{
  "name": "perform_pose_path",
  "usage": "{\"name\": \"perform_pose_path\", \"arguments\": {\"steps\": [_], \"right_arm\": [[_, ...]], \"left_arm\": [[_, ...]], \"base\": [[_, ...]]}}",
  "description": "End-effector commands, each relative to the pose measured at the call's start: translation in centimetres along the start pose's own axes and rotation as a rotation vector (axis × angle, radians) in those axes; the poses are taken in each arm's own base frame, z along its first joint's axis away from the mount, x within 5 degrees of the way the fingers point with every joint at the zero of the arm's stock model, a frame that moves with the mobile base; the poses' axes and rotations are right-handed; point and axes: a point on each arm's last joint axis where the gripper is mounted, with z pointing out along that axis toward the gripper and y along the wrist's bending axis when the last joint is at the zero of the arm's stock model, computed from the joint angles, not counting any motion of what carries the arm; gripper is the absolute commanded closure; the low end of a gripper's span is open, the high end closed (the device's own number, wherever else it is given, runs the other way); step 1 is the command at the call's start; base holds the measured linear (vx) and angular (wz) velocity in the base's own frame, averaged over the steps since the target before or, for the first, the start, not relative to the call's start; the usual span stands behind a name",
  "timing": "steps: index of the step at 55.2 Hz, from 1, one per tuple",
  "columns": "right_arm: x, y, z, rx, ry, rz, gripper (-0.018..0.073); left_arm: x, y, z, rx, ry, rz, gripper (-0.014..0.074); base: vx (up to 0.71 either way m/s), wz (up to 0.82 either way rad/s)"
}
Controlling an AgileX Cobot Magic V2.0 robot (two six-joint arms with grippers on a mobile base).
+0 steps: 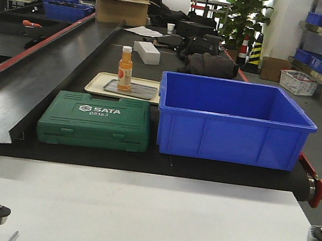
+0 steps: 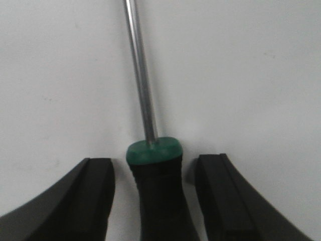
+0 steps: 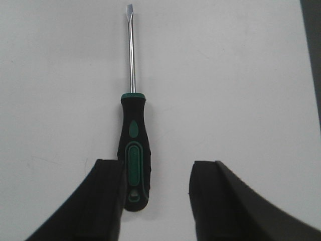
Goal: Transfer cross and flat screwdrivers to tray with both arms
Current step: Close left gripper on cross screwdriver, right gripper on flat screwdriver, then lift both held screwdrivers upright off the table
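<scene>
Two screwdrivers on the table, none in the tray

Left wrist: left gripper (image 2: pixel 156 165) spread open, gripping nothing. Black-and-green handle of the left screwdriver (image 2: pixel 154 170) squarely between the fingers (image 2: pixel 95 191), a narrow gap on each side. Steel shaft running straight out beyond the fingertips over the white table (image 2: pixel 251 75); tip out of frame, type not told.

Right wrist: right gripper (image 3: pixel 159 168) open too, wider than the handle. Flat screwdriver (image 3: pixel 133 145) lying flat on the table, butt end between the fingers (image 3: pixel 108 196), hard against the one at the picture's left, well apart from the other. Shaft and flat blade pointing away past the fingertips.

Front: only two thin shaft tips at the bottom edge, well apart, on the near table. Grey tray (image 1: pixel 144 91) far beyond, across the black belt (image 1: pixel 65 70), nested in a beige tray (image 1: pixel 95 84), with an orange bottle (image 1: pixel 125 69) standing on it. Green case (image 1: pixel 95 121) in front of it, blue bin (image 1: pixel 233 122) just beside.
</scene>
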Motion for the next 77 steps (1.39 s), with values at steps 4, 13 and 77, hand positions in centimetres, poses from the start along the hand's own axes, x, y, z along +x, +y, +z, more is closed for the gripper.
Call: {"name": "perform_pose_path", "arguments": {"steps": [4, 13, 77], "right_arm": [[-2.8, -0.1, 2.0, 0.006, -0.009, -0.041, 0.0164], [-3.9, 0.0, 5.5, 0.006, 0.046, -0.074, 0.0164], [-2.4, 1.0, 11.9, -0.064, 0.244, -0.071, 0.0355]], "left_arm": [[-1.1, -0.2, -1.7, -0.002, -0.078, -0.015, 0.0107], [-1.1, -0.2, -1.7, -0.001, -0.077, -0.015, 0.0107], [-1.0, -0.2, -1.7, 0.004, -0.063, -0.015, 0.019]], "base": [[0.0, 0.0], [0.0, 0.0], [0.0, 0.0]]}}
